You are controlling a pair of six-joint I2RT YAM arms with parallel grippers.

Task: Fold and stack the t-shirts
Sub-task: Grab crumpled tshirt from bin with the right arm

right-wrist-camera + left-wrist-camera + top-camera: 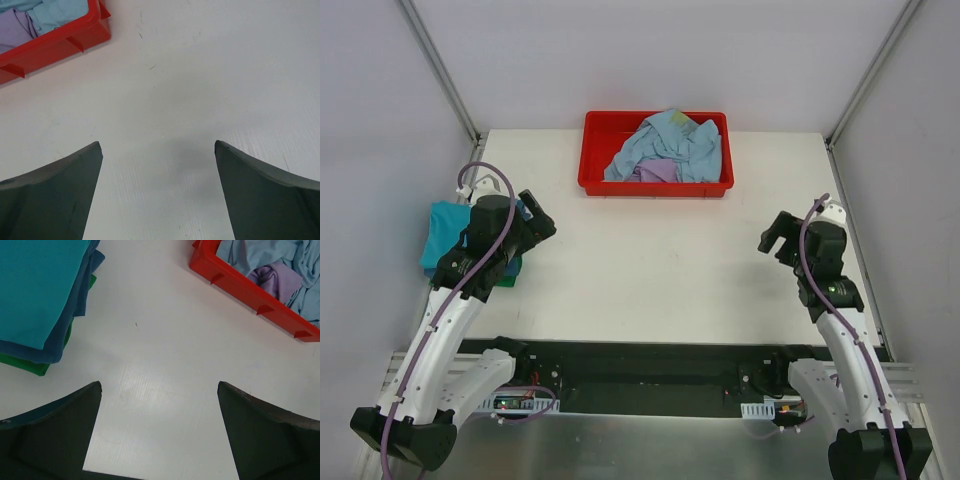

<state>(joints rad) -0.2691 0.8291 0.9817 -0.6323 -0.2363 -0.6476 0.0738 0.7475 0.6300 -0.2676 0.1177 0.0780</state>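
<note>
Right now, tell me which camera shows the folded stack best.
Left wrist: the stack sits close up, teal over blue over green. From above, the left arm hides part; the right wrist view misses it.

Ahead-left of left fingers (55,435): teal shirt (35,285) uppermost, dark blue shirt (62,340) beneath, green shirt (30,367) lowest; all plain. Ahead-right: red tray (240,287), holding light blue shirt (250,252) and lavender shirt (275,277). Below fingers: white table (160,355). Fingers dark grey.
</note>
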